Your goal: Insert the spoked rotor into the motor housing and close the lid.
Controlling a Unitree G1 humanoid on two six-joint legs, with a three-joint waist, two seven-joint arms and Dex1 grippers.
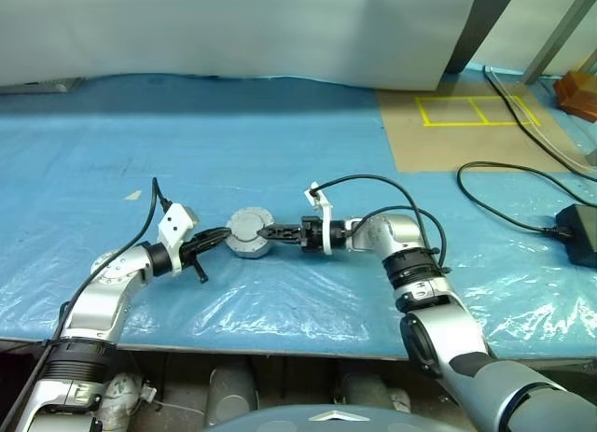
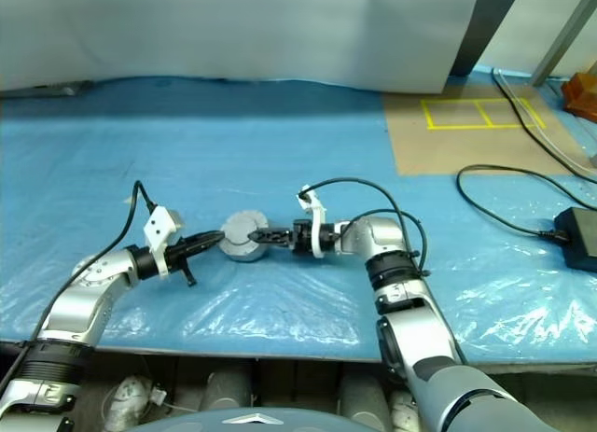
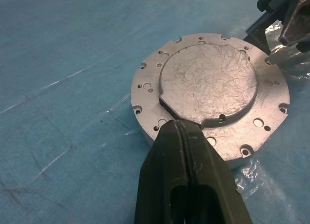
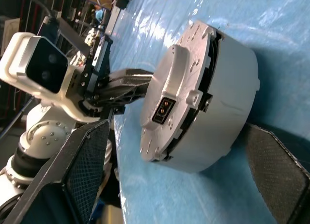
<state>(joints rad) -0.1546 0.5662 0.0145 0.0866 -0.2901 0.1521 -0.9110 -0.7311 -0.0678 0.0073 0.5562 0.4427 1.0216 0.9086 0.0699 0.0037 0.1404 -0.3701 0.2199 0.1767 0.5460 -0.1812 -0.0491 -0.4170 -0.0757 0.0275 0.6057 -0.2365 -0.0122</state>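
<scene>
The motor housing (image 1: pixel 250 234) is a round grey metal drum on the blue sheet, between my two grippers. A silver lid (image 3: pixel 208 83) with a raised round centre and small holes lies on top of it. In the right wrist view the lid (image 4: pixel 167 96) sits slightly tilted, with a dark gap along one side. The spoked rotor is hidden. My left gripper (image 3: pixel 180 125) is shut, its tip touching the lid's rim. My right gripper (image 4: pixel 178 127) is open, with a finger (image 4: pixel 87 161) on each side of the housing (image 4: pixel 225 83) and neither touching it.
Black cables (image 1: pixel 504 199) and a black power brick (image 1: pixel 580 231) lie at the right. A brown board with yellow tape (image 1: pixel 471 110) is at the back right, beside an orange object (image 1: pixel 578 91). The table's front edge (image 1: pixel 280 348) runs close below the arms.
</scene>
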